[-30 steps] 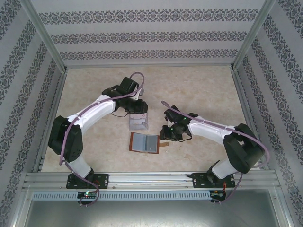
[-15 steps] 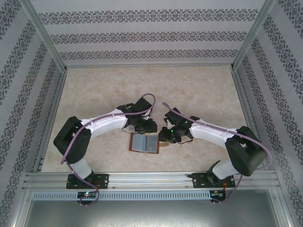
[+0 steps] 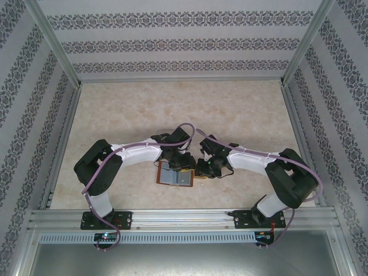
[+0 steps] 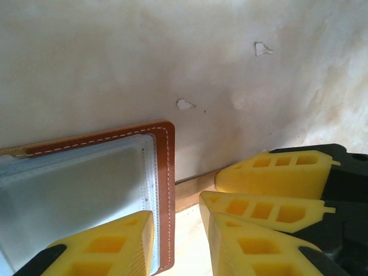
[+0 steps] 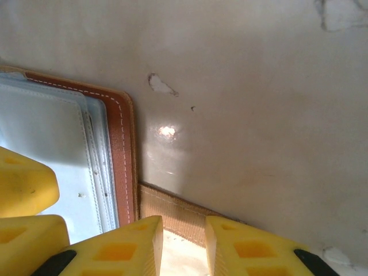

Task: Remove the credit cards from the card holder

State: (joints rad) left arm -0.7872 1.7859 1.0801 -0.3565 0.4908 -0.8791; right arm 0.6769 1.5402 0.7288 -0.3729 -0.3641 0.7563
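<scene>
The card holder [image 3: 175,175] lies open and flat on the table, with brown leather outside and grey-blue pockets inside. In the left wrist view the card holder [image 4: 164,172] shows pale pockets [image 4: 75,195]; I cannot tell the credit cards apart from them. My left gripper [image 4: 178,247] is open, its jaws straddling the holder's right edge, one finger over the pocket. My right gripper [image 5: 184,247] stands narrowly open with its tips at the tan strap tab [image 5: 178,210]. From above, the left gripper [image 3: 183,161] and the right gripper [image 3: 201,168] sit close together at the holder's right side.
The right gripper's yellow fingers [image 4: 270,190] crowd the left wrist view, almost touching my left gripper's right finger. Patterned walls and metal posts [image 3: 54,52] enclose the pale table [image 3: 230,109], which has free room behind both arms.
The left arm has swung from the clear tray at the back down to the card holder's right edge, now covering the tray. The right gripper has stayed at the strap.
</scene>
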